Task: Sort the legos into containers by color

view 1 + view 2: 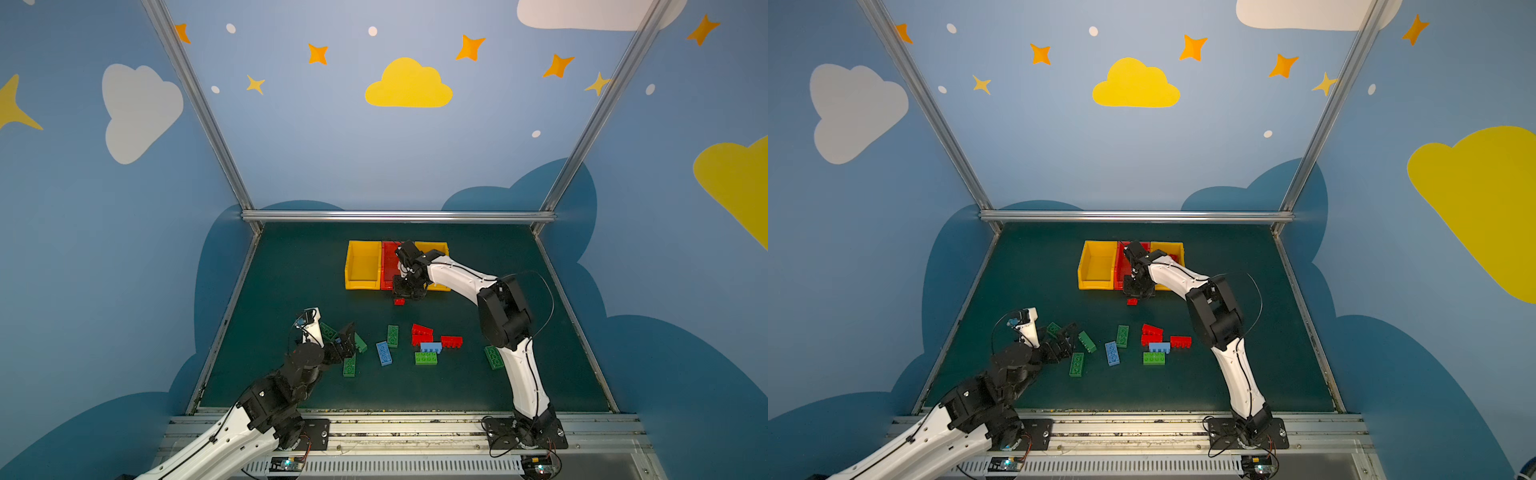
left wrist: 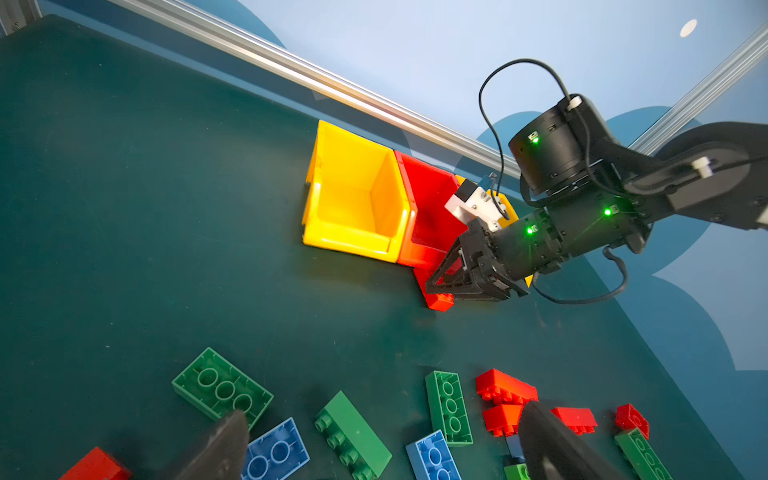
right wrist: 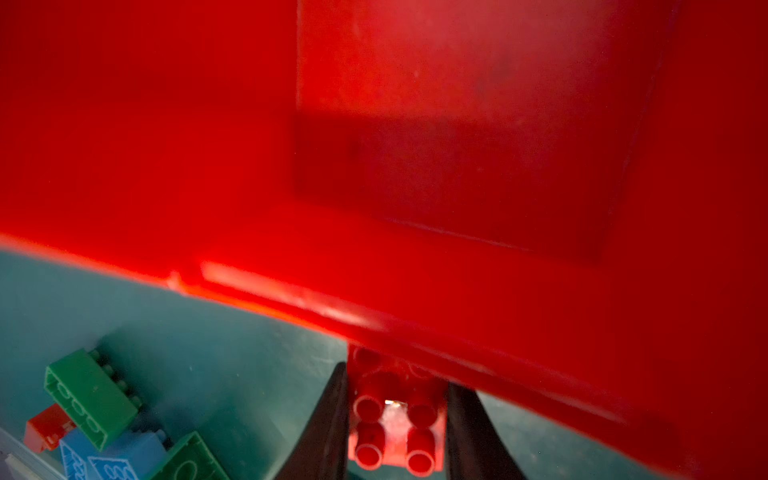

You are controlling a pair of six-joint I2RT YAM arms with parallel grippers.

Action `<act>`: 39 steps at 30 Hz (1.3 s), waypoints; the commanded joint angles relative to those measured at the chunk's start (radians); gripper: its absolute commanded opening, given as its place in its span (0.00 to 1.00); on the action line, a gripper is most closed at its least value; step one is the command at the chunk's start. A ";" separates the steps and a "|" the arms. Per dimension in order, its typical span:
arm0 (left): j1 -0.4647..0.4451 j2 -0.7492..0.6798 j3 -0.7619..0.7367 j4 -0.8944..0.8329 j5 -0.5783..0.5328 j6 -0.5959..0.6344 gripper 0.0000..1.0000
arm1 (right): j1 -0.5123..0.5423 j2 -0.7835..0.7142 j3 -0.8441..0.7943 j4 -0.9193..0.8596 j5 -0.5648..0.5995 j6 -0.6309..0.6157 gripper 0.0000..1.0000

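Note:
Three joined containers stand at the back: a yellow bin [image 1: 362,246], a red bin [image 1: 388,266] and a second yellow bin [image 1: 438,247], partly hidden by my right arm. My right gripper [image 1: 405,291] [image 3: 397,376] is shut on a small red lego [image 1: 399,301] [image 3: 392,432], held low against the red bin's front wall [image 3: 415,166]. My left gripper [image 1: 348,337] [image 2: 382,413] hangs open over green legos [image 1: 349,365] at the left of the scattered pile, with nothing between its fingers. The left yellow bin's visible inside shows no bricks; the right one's shows some red lego.
Loose legos lie mid-table: green [image 1: 392,336], blue [image 1: 384,353], red [image 1: 422,331] [image 1: 451,341], blue [image 1: 431,347] atop green [image 1: 426,358], and a green one [image 1: 493,357] by my right arm. Metal rails [image 1: 399,216] edge the dark green mat.

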 commanded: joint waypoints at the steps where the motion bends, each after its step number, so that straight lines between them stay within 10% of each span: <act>1: 0.006 -0.001 -0.011 -0.022 -0.011 0.014 1.00 | -0.002 -0.016 -0.014 -0.042 -0.022 -0.005 0.24; 17: 0.010 0.042 0.003 0.009 0.023 0.024 1.00 | 0.009 -0.125 -0.226 -0.011 -0.090 -0.016 0.25; 25: 0.013 0.035 -0.003 0.017 0.020 0.025 1.00 | -0.021 -0.045 0.006 -0.195 -0.307 -0.136 0.26; 39: 0.015 -0.002 -0.025 0.005 0.039 0.025 1.00 | -0.030 -0.045 -0.134 -0.035 -0.546 -0.100 0.27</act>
